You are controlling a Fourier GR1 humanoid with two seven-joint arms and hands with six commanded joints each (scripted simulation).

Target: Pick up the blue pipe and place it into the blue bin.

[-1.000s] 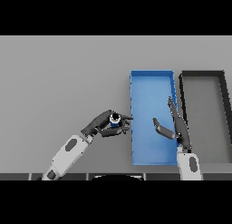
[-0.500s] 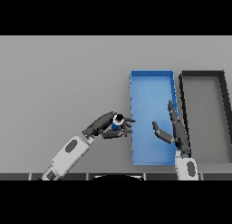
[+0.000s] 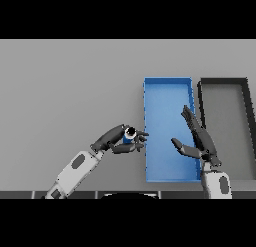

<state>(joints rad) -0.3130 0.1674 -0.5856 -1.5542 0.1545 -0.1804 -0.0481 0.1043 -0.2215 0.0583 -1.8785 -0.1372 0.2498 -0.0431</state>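
The blue pipe [image 3: 129, 136] sat in the grasp of the left hand [image 3: 120, 141], fingers and thumb curled round it, its dark open end turned up toward the camera. It was held just beside the left wall of the blue bin [image 3: 148, 122], the fingertips reaching to that wall, and the pipe itself was still outside the bin, over the grey table [image 3: 70, 91]. Compared with half a second before, the left hand and pipe had barely shifted, staying at the bin's near-left side; a second before, they had been much the same, perhaps a shade higher in the view.

The right hand [image 3: 197, 141] hung over the right part of the blue bin, fingers straight and spread, thumb pointing left, holding nothing. It had shifted a little to the right since the frame a second before, when its fingers reached about as far up the bin.

To the right of the blue bin, just beside it, lay a dark bin [image 3: 248, 116] with a grey floor.
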